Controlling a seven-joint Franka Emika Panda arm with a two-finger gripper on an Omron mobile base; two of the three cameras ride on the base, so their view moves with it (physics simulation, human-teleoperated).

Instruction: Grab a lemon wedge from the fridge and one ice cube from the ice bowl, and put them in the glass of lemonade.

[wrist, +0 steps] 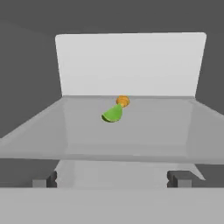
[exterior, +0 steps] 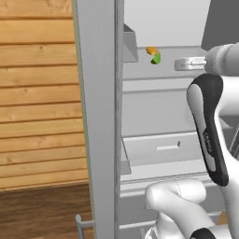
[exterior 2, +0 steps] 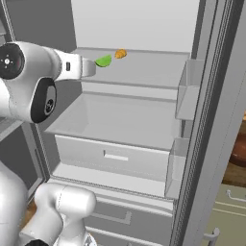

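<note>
Pale grey walls and shelves of the open fridge (exterior 2: 144, 29) fill most of the scene, with a door swung out on each side; the left base view also shows wood-plank panelling (exterior: 39, 93) beyond the left door. No brand name, label or readable writing appears on the fridge or its drawers; a faint mark runs along the dark cover of the arm in the left base view, too small to read.

On the upper shelf (wrist: 144, 127) lies a bright green wedge (wrist: 112, 114), which is probably the lemon wedge despite its colour, and a small orange item (wrist: 123, 102) sits just behind it, touching or nearly so. Both rest near the middle of the shelf, towards the back wall.

Seen from the hand, the pincer (wrist: 113, 179) hangs at the front edge of that shelf, its two dark fingertips (wrist: 179, 178) spread wide apart with nothing between them. The wedge lies ahead of the pincer, roughly centred between the fingers but still well apart from them. Below the shelf sits a drawer (exterior 2: 113, 156) with a slim handle.
</note>
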